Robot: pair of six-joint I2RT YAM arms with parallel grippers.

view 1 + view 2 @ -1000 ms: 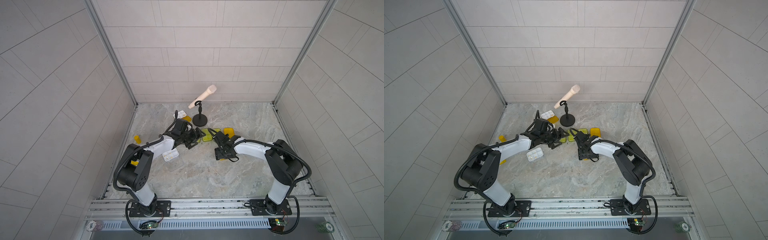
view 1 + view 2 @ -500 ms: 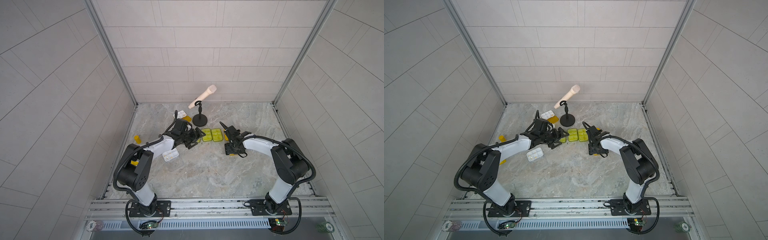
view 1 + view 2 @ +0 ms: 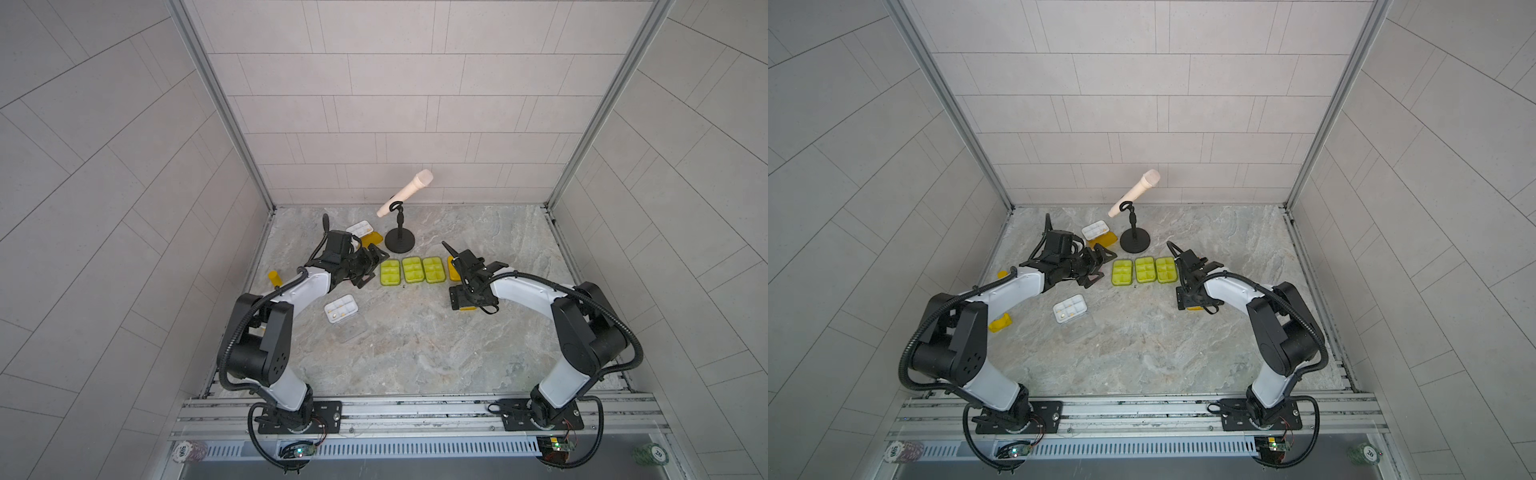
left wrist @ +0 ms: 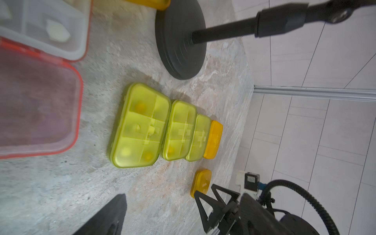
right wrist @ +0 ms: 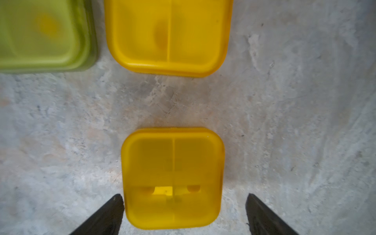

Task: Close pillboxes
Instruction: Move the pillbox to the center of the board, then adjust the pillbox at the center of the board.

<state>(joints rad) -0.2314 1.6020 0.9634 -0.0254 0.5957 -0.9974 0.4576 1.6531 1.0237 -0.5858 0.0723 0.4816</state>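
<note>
While the right pincer (image 5: pixel 183 195) hangs wide open, gripping nothing, the orange-yellow pillbox (image 5: pixel 173 179) lies on the bench (image 5: pixel 61 122) between its jaws — untouched, lid down, long axis apparently along the pincer's reach.

Three pillboxes (image 3: pixel 412 270) lie side by side in a row just in front of the microphone stand (image 3: pixel 399 241). A fourth pillbox (image 4: pixel 213 139) sits just beside the row's right end, and a fifth pillbox (image 5: pixel 173 177) lies apart in front of it. An open pillbox (image 3: pixel 340 308) lies front-left of the row, and a second open pillbox (image 3: pixel 360 228) lies left of the stand.
</note>
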